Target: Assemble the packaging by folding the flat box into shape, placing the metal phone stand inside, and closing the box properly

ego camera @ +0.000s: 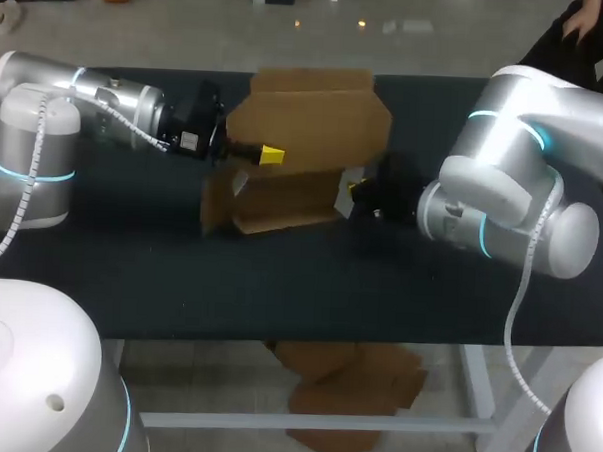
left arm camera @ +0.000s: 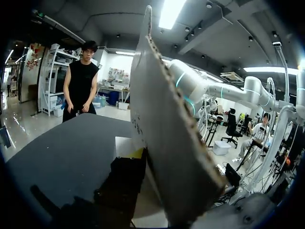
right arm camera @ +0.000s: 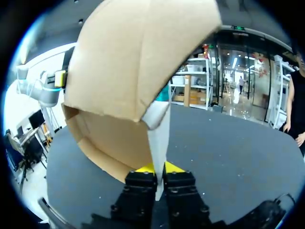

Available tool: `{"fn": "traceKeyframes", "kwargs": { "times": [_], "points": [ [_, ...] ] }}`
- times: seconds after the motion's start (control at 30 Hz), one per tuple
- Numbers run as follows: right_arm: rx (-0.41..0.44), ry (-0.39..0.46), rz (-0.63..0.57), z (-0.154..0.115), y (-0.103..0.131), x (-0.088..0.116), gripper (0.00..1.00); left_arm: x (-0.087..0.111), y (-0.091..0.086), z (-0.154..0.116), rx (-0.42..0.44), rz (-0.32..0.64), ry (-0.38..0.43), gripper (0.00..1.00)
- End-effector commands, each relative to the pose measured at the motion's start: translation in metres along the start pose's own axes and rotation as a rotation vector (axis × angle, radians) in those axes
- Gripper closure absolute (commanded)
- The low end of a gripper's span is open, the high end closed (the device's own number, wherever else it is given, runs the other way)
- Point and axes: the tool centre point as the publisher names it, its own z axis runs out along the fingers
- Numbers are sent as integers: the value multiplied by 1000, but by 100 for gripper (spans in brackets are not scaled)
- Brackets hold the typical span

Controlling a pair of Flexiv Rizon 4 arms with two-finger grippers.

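Note:
A brown cardboard box stands half folded in the middle of the table, with a tall back panel and lower flaps in front. My left gripper is at the box's left side, against a panel that shows edge-on in the left wrist view. My right gripper is at the box's right side. In the right wrist view it is shut on a thin upright flap, with the box rising over it. No phone stand is in view.
The dark tabletop runs from the box to the near edge. My right arm's bulky elbow hangs over the table's right part. My left arm lies along the far left.

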Motion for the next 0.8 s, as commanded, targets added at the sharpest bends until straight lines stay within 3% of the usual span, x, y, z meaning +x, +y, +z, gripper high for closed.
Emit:
{"fn": "traceKeyframes", "kwargs": {
  "times": [0.03,0.27,0.5,0.57,0.8],
  "points": [
    [-14,-903,1,-4,0,4,100,11,-5,1,-6,18,-28,0],
    [-29,-836,25,-13,5,-2,100,28,-12,-3,-49,90,-61,0],
    [-53,-635,67,-23,10,-10,100,42,-8,-10,-108,129,-100,0],
    [-49,-623,62,-27,10,-13,100,45,-6,-13,-106,127,-104,0],
    [-26,-464,30,-33,14,-15,100,55,-6,-20,-111,136,-121,0]
  ]
}}
